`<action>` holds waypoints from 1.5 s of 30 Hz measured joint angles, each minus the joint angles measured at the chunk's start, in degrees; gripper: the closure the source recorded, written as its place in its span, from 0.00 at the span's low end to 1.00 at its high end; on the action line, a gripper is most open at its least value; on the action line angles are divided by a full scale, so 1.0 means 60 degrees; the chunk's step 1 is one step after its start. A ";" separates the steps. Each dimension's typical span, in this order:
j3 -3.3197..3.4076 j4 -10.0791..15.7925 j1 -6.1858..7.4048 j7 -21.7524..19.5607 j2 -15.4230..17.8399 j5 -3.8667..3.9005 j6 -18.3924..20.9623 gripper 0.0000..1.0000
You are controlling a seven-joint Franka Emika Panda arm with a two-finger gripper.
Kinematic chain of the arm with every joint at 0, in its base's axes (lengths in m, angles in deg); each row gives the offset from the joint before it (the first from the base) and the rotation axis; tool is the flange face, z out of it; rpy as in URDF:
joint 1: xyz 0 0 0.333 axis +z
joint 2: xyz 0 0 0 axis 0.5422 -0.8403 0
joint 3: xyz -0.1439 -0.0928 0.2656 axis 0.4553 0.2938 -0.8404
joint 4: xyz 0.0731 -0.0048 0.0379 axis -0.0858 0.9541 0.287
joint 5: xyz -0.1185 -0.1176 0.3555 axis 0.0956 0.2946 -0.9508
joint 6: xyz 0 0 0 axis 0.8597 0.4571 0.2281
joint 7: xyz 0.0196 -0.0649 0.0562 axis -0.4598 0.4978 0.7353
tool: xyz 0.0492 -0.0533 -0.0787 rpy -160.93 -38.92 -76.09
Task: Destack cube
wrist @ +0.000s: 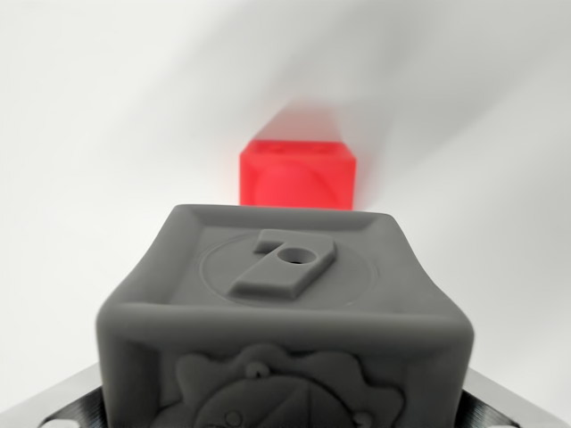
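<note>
Claw pinches the grey cube, so carry it level, well clear of the red cube, before you release.

Little of the robot's own body showed in the wrist view. Taking the grey cube as the landmark, two pieces of the gripper appeared just beside its lower corners, at the very bottom of the frame. The piece beside the cube's lower corner on the wrist view's left was silvery metal with a bright, flat top and a dark face marked by fine ridges; a small round hole or screw recess sat at its bottom edge. The piece beside the lower corner on the wrist view's right matched it: pale metal above a dark ridged face. The rest was hidden behind the cube.
</note>
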 joint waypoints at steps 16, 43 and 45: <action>0.0016 -0.0443 -0.0004 0.0822 -0.0434 0.0054 0.0069 1.00; 0.0122 -0.1351 -0.0028 0.2503 -0.1466 0.0345 -0.0025 1.00; 0.0130 -0.1437 -0.0031 0.2657 -0.1558 0.0371 -0.0028 1.00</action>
